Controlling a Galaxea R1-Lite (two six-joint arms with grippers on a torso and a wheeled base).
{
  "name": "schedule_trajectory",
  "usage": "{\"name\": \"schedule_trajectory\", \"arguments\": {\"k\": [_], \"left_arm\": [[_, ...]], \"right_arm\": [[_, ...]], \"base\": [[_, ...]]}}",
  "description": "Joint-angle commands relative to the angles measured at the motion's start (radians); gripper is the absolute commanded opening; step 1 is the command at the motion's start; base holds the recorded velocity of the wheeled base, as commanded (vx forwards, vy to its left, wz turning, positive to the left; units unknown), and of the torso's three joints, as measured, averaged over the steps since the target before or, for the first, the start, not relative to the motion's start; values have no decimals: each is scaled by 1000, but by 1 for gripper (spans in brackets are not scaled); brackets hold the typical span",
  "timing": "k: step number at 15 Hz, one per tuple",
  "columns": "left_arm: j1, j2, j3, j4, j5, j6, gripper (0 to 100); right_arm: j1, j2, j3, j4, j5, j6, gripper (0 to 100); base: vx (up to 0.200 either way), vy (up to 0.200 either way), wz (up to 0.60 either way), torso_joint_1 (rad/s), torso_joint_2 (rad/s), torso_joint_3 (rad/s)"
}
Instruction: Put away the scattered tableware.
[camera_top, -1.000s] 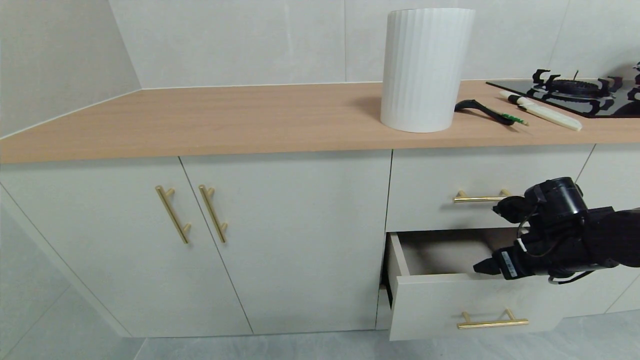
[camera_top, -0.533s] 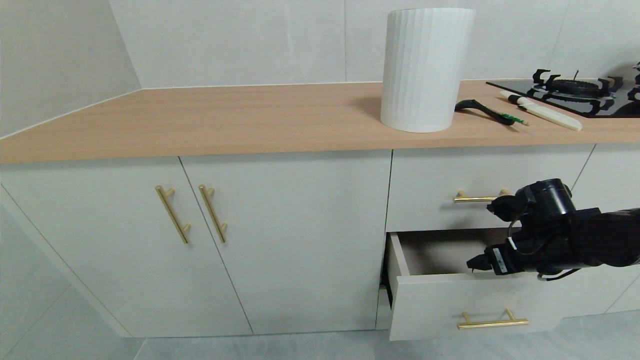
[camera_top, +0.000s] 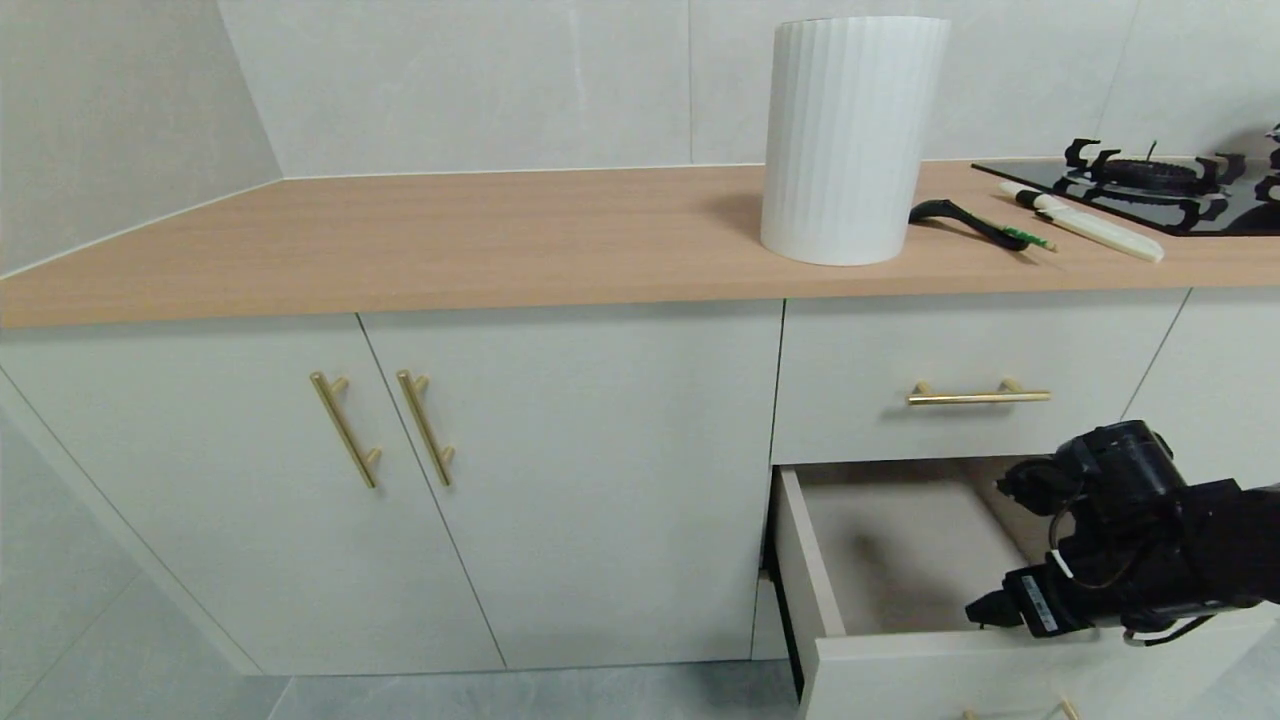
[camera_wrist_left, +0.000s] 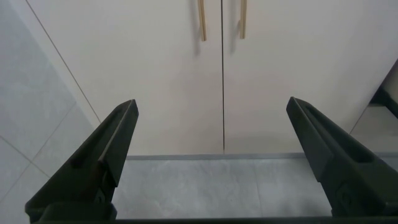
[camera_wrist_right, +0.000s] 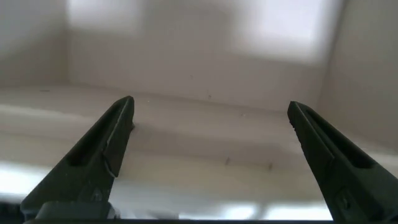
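Note:
On the wooden countertop (camera_top: 450, 240) to the right lie a black utensil (camera_top: 962, 219), green chopsticks (camera_top: 1030, 238) and a cream knife (camera_top: 1090, 227). Below them the lower drawer (camera_top: 806, 560) stands pulled out, and the part of its inside I can see is bare. My right gripper (camera_top: 988, 611) is at the drawer's front edge, open, with nothing between its fingers; in the right wrist view the right gripper (camera_wrist_right: 210, 104) looks into the drawer's pale inside (camera_wrist_right: 199, 143). My left gripper (camera_wrist_left: 211, 102) is open and faces the closed cabinet doors (camera_wrist_left: 224, 74) low near the floor.
A tall white ribbed container (camera_top: 848, 140) stands on the countertop beside the utensils. A black gas stove (camera_top: 1140, 185) sits at the far right. The upper drawer (camera_top: 975, 370) is closed, with a gold handle (camera_top: 978, 397). Two cabinet doors with gold handles (camera_top: 385, 425) are at the left.
The lower drawer has slid farther out toward me. My right gripper has moved down and toward me along with the drawer's front edge.

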Motion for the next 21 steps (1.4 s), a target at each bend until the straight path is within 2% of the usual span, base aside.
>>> {"name": "schedule_trajectory", "arguments": {"k": [1,4,8,11,13,18,21], "left_arm": [[-1,2,0,0,0,0,100],[1,2,0,0,0,0,100],[1,2,2,0,0,0,100],[-1,2,0,0,0,0,100],[-1,2,0,0,0,0,100],[-1,2,0,0,0,0,100],[1,2,0,0,0,0,100]], "right_arm": [[3,-79,76,-9,3,2,100],[3,-186,186,-9,26,0,100],[3,-250,252,5,34,-3,100],[3,-261,249,22,41,-1,100],[1,-332,162,20,70,3,100],[0,-399,-93,25,61,-4,100],[0,-402,-143,39,60,-37,100]], "base": [[0,0,0,0,0,0],[0,0,0,0,0,0],[0,0,0,0,0,0],[0,0,0,0,0,0],[0,0,0,0,0,0],[0,0,0,0,0,0],[0,0,0,0,0,0]]}}
